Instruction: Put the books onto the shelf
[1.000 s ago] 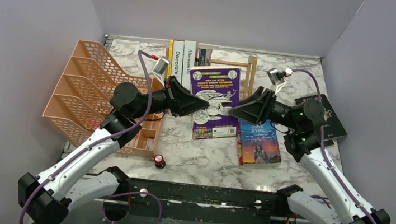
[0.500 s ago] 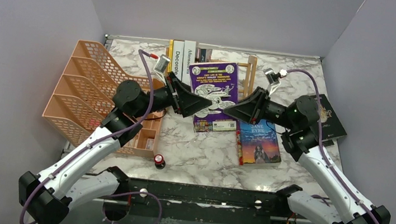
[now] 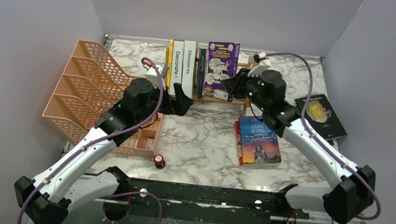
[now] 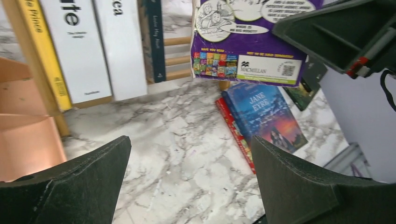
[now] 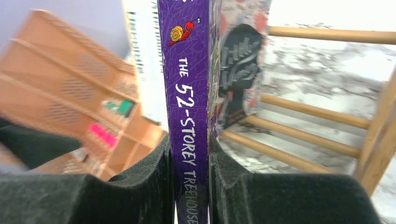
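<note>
**Purple book up over the shelf, left pincer lets go**

A second ago both pincers held the purple book (image 3: 221, 69) tilted over the middle of the desk (image 3: 203, 141). Now it is held upright at the back, over the shelf (image 5: 308, 114), just right of a thin dark book (image 3: 200, 70). That book ends a row of the yellow one (image 3: 168, 63), "Decorate" (image 3: 177, 64) and "Afternoon tea" (image 3: 189, 63).

The right arm has reached to the back, and the right pincer (image 3: 230, 85) alone clamps the book by its spine. The left pincer (image 4: 190, 144) has released the book and drawn back toward the orange tray (image 3: 84, 76). Its jaws stand wide apart with nothing between them.

Right of the purple book, the slats are bare up to the end frame. The middle of the desk lies open between the arms.

"Jane Eyre" (image 3: 259, 141) lies flat on a red book (image 3: 237, 142), beside the right forearm. The dark green book (image 3: 322, 116) lies flat near the desk's right edge. A small red-capped thing (image 3: 159, 160) stands near the front edge, by the tray's corner.
</note>
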